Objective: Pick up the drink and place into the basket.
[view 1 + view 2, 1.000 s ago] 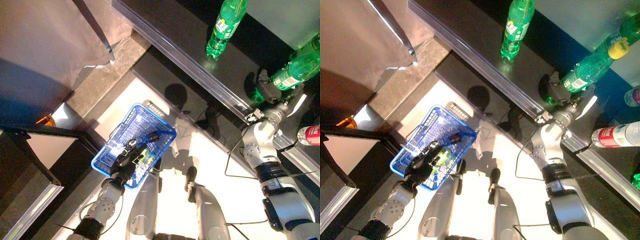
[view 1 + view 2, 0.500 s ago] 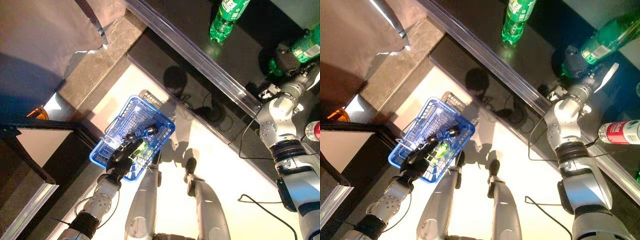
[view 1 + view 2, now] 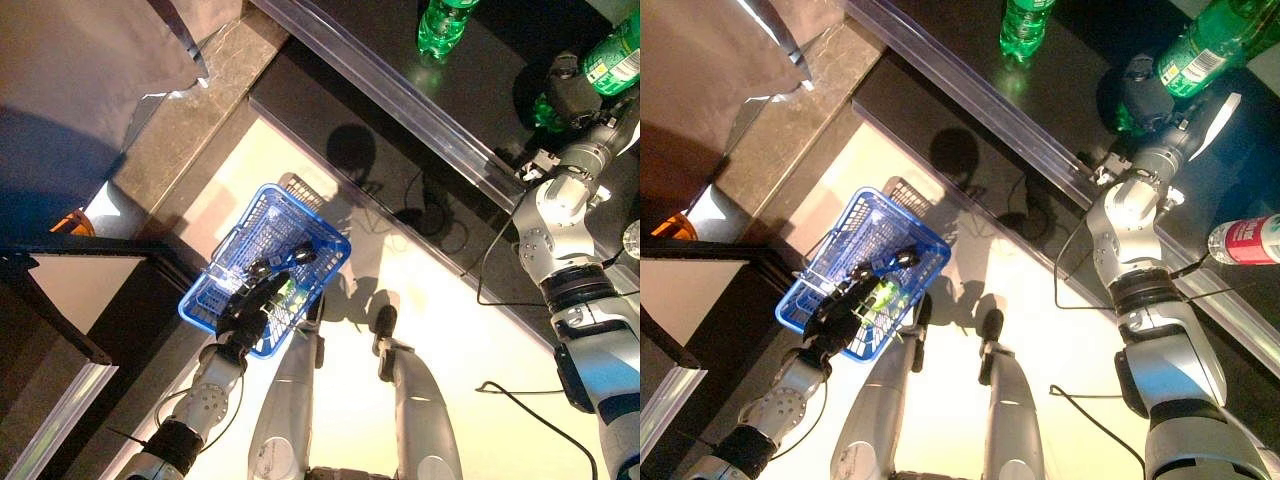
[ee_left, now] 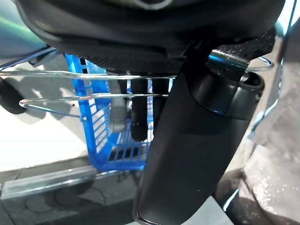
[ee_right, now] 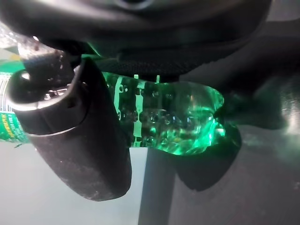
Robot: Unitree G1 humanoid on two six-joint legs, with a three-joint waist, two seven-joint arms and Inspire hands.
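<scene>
The fingers and thumb of the right hand (image 3: 1143, 92) are curled round the lower part of a green drink bottle (image 3: 1200, 50), which is standing upright on the dark counter (image 3: 1060, 95) at the far right; in the right wrist view the dimpled green base (image 5: 173, 119) is seen clamped between the thumb (image 5: 75, 136) and the palm. The fingers of the left hand (image 3: 255, 305) are closed round the wire handles (image 4: 93, 86) of a blue basket (image 3: 240, 250), which is held at the near left over the pale floor (image 3: 440, 330). Something small and green (image 3: 883, 297) is seen inside the basket beside the fingers; what it is cannot be told. A second green bottle (image 3: 1025, 25) stands upright farther left on the counter, well apart from the held one. A bottle with a red label (image 3: 1245, 240) stands upright at the right edge. The counter is edged by a pale strip (image 3: 400, 95). A dark cabinet (image 3: 70, 300) stands to the left of the basket. The held drink is well apart from the basket.
</scene>
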